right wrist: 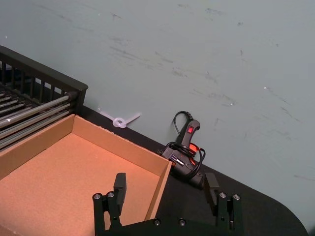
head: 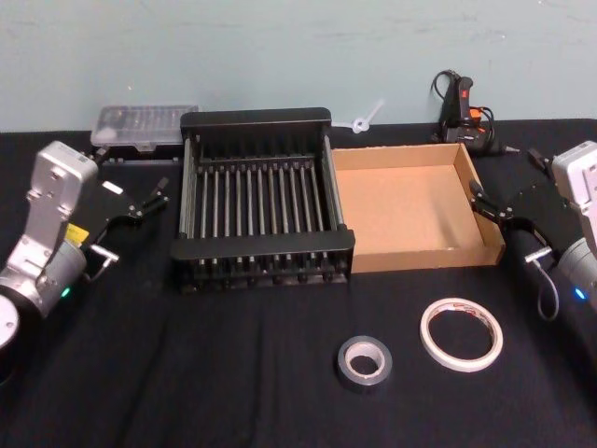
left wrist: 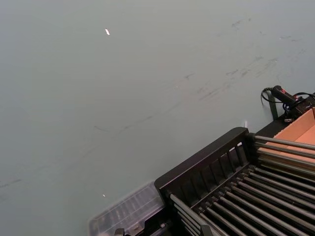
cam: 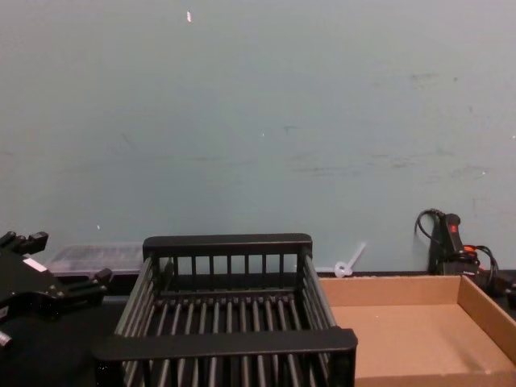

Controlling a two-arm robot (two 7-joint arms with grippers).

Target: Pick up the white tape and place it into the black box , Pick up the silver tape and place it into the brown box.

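Observation:
The white tape lies flat on the black table at the front right. The silver tape lies just left of it, nearer the middle. Behind them the black box and the brown box stand side by side, both empty. My left gripper hovers open to the left of the black box, holding nothing. At the brown box's right wall my right gripper is open and empty; it also shows in the head view.
A clear plastic case lies behind the black box at the back left. A black and red corded tool sits at the back right by the wall, with a small white plastic piece beside it. Open black tabletop surrounds both tapes.

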